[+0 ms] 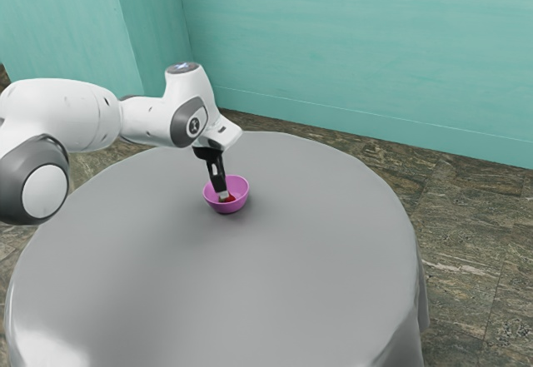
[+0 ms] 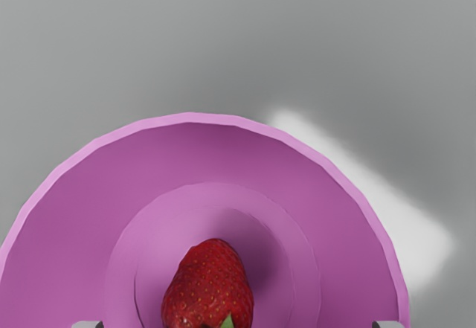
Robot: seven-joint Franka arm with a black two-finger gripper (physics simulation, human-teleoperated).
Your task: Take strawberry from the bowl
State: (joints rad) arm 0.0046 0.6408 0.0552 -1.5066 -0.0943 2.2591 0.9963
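Strawberry in the pink bowl, just left of centre in the exterior view, wants the wide-set fingers centred astride it before a gentle squeeze and straight lift.

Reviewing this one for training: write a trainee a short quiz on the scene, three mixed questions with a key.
1. How does the red strawberry lie relative to the round pink bowl? A) beside it B) inside it C) underneath it

2. True or false: the black two-finger gripper is shut on the strawberry.

3. Fill in: the round table is covered in ____ cloth.

Key: 1. B. 2. False; its fingers stand wide apart, neither touching the strawberry. 3. grey.
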